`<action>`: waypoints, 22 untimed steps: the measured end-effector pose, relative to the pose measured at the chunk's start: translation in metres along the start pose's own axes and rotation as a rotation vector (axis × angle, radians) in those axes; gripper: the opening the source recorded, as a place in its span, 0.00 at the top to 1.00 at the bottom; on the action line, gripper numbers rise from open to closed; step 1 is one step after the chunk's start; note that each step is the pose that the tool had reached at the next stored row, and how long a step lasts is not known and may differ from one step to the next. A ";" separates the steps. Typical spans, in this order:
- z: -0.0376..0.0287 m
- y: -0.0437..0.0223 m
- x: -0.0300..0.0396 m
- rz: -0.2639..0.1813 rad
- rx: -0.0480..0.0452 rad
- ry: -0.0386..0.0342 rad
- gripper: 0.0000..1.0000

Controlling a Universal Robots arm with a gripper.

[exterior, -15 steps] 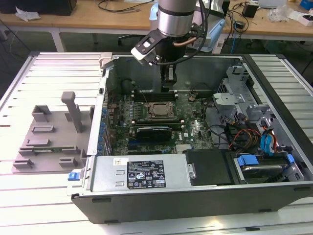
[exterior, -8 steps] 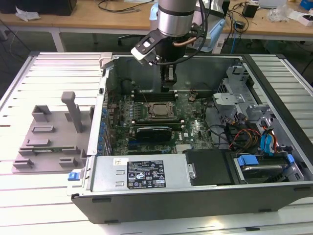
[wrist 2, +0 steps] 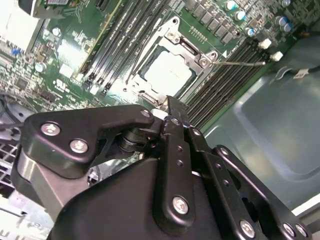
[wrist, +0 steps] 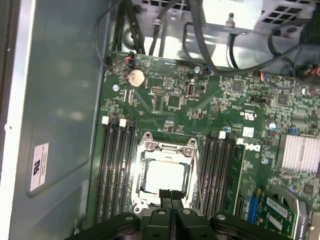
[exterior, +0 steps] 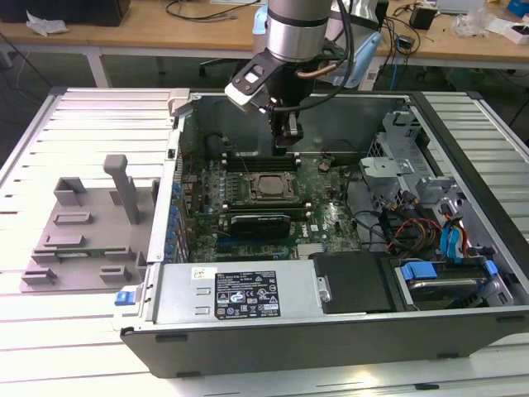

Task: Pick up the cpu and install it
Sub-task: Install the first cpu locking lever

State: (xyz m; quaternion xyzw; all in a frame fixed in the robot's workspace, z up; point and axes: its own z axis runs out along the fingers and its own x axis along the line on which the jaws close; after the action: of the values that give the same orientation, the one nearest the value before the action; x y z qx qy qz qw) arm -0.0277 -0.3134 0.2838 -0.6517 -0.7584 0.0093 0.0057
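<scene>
The cpu lies flat inside the black motherboard socket in the open computer case, its silver top facing up. It shows in both wrist views as a pale square framed by the socket's metal bracket. My gripper hangs a little above the motherboard, just past the socket's far side. Its two fingers are pressed together with nothing between them, so the gripper is shut and empty, apart from the cpu.
Memory slots flank the socket on both sides. A grey plastic holder tray sits on the slatted table at the exterior view's left. Cables and drive bays crowd the case's right side. A power supply lies along the near wall.
</scene>
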 end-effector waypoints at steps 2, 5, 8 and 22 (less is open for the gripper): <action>0.0000 0.0000 0.0000 -0.033 -0.0001 -0.0007 0.89; 0.0000 0.0000 0.0000 -0.091 -0.0003 -0.0020 0.89; 0.0000 0.0000 0.0000 -0.152 -0.0006 -0.0033 0.89; 0.0000 0.0000 0.0000 -0.393 -0.0014 -0.0085 0.89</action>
State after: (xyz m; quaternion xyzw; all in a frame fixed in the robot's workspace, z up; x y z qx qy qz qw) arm -0.0277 -0.3134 0.2838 -0.4911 -0.8710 0.0102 0.0038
